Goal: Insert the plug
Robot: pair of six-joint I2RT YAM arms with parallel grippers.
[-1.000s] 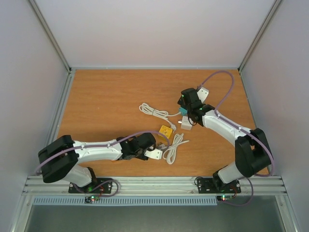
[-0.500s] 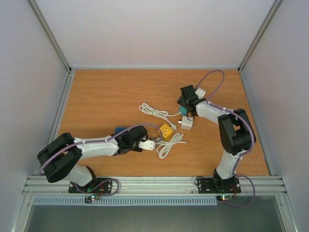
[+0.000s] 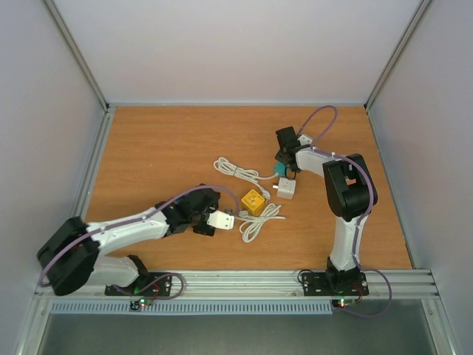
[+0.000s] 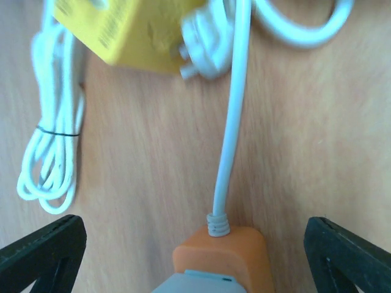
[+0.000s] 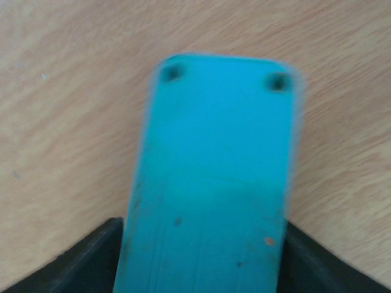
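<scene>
In the left wrist view an orange connector [image 4: 221,255] with a white cable [image 4: 229,140] lies on the table between the fingers of my open left gripper [image 4: 195,247], and neither finger touches it. Beyond it a white plug [image 4: 209,41] rests against a yellow socket block [image 4: 125,30]. From above, the left gripper [image 3: 221,220] sits just left of the yellow block [image 3: 253,201]. My right gripper [image 5: 204,250] has both black fingers [image 5: 91,259] pressed to the sides of a teal block [image 5: 214,177] with two small holes at its far end. That teal block [image 3: 279,169] lies at the table's middle right.
A white adapter [image 3: 286,190] lies right of the yellow block. A tied bundle of white cable [image 3: 259,222] is in front of it, and another coil [image 3: 233,168] lies behind. The metal frame rail [image 3: 236,282] runs along the near edge.
The left gripper drew back to the left and opened, letting go of the orange connector. The right arm folded in toward the back and its fingers closed onto the teal block.
</scene>
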